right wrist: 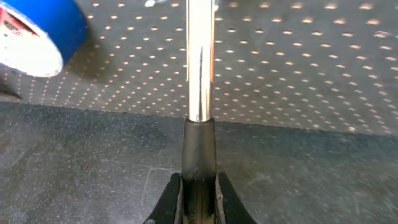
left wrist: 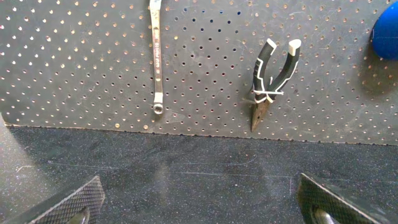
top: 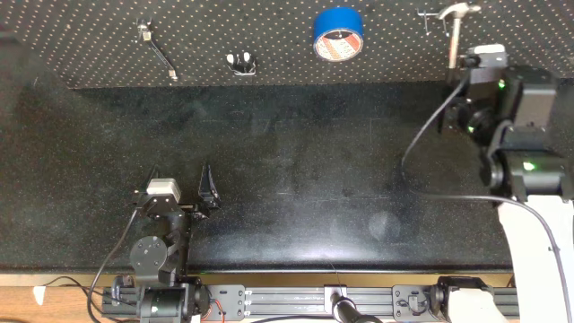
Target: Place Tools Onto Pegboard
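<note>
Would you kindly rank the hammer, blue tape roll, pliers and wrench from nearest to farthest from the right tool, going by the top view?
1. hammer, held by the right tool, far right.
2. blue tape roll, right of centre on the pegboard.
3. pliers, left of centre.
4. wrench, far left.

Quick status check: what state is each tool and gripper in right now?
Wrench: hanging on the pegboard.
Pliers: hanging, closed, tip down.
Tape: hanging on the pegboard.
Hammer: upright at the pegboard, handle gripped; whether it is hooked is unclear.
Left gripper: open, empty.
Right gripper: shut on the hammer.
</note>
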Motion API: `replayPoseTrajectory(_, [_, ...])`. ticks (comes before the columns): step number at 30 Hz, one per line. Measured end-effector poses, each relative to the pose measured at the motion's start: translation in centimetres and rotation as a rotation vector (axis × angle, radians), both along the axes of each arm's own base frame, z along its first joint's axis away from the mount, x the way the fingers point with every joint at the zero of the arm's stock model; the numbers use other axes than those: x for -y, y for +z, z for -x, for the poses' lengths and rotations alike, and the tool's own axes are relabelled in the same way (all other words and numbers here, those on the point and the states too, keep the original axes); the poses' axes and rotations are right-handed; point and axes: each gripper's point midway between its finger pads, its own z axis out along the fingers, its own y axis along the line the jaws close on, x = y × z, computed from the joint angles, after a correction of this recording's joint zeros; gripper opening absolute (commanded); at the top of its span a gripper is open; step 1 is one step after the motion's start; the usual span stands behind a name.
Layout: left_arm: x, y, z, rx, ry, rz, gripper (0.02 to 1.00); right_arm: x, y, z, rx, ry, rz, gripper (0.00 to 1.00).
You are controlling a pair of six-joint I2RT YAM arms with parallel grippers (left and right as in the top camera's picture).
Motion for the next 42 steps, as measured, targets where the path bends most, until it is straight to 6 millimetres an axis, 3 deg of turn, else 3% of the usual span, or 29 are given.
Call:
replayPoseTrajectory(2, [0.0,0.0,0.0,0.000,0.000,0.000,0.996,-0.8,-0.5,-0.5,-0.008,0.021,0.001,0.075])
replayPoseTrajectory(9, [0.0,0.0,0.0,0.000,0.000,0.000,0.996,-0.3,-4.1,-1.8,-0.102,0.001,0.017,0.075])
replayPoseTrajectory(11, [0.0,0.0,0.0,0.000,0.000,0.000,0.996,-0.3,-4.4,-2.4,-0.097,0.000,0.017,0.312])
replayPoseTrajectory(12, [0.0,0.0,0.0,0.000,0.000,0.000,0.996,-0.3,-4.6,-2.6,-0.100,0.001,0.021,0.564])
replayPoseTrajectory(13, [0.0,0.0,0.0,0.000,0.000,0.000,0.996,-0.3,-4.9,-2.9,-0.103,-0.004,0.020,0.735])
replayPoseTrajectory(14, [0.0,0.0,0.0,0.000,0.000,0.000,0.996,-0.4,-5.2,-3.0,-0.109,0.001,0.023,0.976])
replayPoseTrajectory(18, [0.0,0.0,0.0,0.000,0.000,0.000,0.996,-0.5,-5.6,-3.0,-0.115,0.007,0.027,0.976])
replayPoseTrajectory(21, [0.0,0.0,0.0,0.000,0.000,0.000,0.996,-0.5,-6.1,-2.0,-0.046,0.041,0.072,0.976])
replayPoseTrajectory(22, [0.0,0.0,0.0,0.000,0.000,0.000,0.996,-0.4,-7.5,0.1,-0.031,0.051,0.088,0.976])
replayPoseTrajectory(26, [0.0,0.0,0.0,-0.001,0.000,0.000,0.996,-1.3,-11.1,5.3,0.080,0.078,0.100,0.976])
replayPoseTrajectory(32, [0.0,0.0,0.0,0.000,0.000,0.000,0.996,-1.2,-9.9,8.5,0.415,0.012,0.012,0.976])
replayPoseTrajectory(36, [0.0,0.0,0.0,0.000,0.000,0.000,0.996,-1.2,-9.0,9.6,0.512,-0.010,-0.038,0.976])
replayPoseTrajectory(42, [0.0,0.0,0.0,0.000,0.000,0.000,0.996,-1.1,-9.2,11.4,0.522,-0.014,-0.050,0.976])
